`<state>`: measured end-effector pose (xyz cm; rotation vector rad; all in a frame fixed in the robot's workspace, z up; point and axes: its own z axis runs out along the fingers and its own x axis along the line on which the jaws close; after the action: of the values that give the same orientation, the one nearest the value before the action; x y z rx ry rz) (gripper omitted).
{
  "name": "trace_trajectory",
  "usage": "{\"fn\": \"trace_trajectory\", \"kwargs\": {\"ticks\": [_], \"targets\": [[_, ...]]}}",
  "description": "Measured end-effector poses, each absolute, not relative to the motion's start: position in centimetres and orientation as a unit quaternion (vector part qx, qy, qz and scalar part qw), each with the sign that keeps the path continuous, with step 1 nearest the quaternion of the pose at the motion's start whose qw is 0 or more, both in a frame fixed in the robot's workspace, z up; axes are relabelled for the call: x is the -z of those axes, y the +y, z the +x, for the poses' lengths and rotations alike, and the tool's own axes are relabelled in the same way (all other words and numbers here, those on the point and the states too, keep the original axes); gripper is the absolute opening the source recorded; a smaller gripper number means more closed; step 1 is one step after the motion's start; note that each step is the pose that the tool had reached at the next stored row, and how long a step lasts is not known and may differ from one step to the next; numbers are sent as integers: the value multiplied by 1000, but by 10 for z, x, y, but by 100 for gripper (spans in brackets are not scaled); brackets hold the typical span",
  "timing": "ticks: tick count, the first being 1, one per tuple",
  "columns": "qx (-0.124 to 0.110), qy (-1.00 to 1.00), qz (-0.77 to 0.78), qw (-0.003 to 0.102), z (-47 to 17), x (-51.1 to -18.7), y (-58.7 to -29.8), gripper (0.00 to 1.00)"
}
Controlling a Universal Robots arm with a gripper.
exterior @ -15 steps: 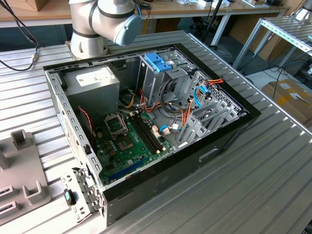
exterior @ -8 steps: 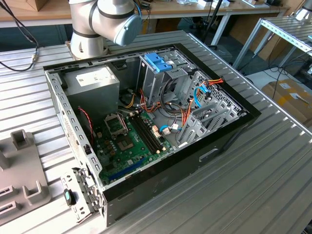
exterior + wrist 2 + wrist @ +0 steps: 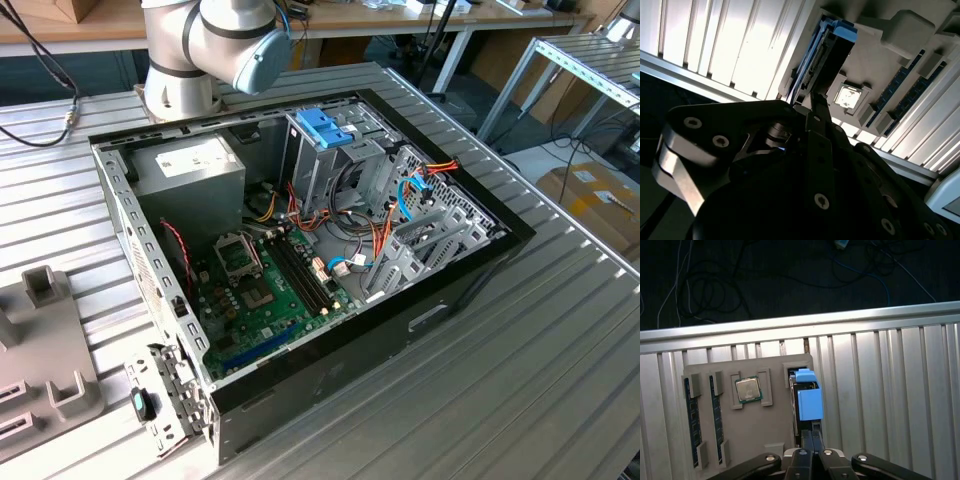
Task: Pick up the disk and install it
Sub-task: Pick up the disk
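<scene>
Nothing is in hand: tool [image 3: 810, 434] closed, tips at the near end of the disk [image 3: 808, 401], which stands on edge in its tray [image 3: 775, 432] slot just ahead, so freeing it likely calls for a sure pinch and a straight pull.

A ribbed metal tabletop [image 3: 520, 380] in bright light — wooden bench [image 3: 350, 22] behind, cardboard box [image 3: 598, 198] on the floor.

A robotics lab: robot arm [image 3: 205, 45] on a ribbed aluminium bench [image 3: 520, 380] beside an opened computer case [image 3: 400, 335].
</scene>
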<state>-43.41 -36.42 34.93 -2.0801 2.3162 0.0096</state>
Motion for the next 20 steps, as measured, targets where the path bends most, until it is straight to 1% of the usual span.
{"fn": "trace_trajectory", "kwargs": {"ticks": [7, 8, 9, 10, 11, 12, 13, 15, 18, 20], "targets": [[-3, 744, -668, 14, -434, -349, -364, 11], [-3, 744, -668, 14, -434, -349, -364, 24], [-3, 744, -668, 14, -434, -349, -364, 24], [-3, 744, -668, 14, -434, -349, -364, 29], [-3, 744, -668, 14, -434, -349, -364, 29], [-3, 744, -668, 14, -434, -349, -364, 42], [-3, 744, -668, 14, -434, -349, -364, 47], [-3, 744, -668, 14, -434, -349, -364, 47], [-3, 744, -668, 14, -434, -349, -364, 66], [-3, 744, -668, 14, -434, -349, -364, 66]]}}
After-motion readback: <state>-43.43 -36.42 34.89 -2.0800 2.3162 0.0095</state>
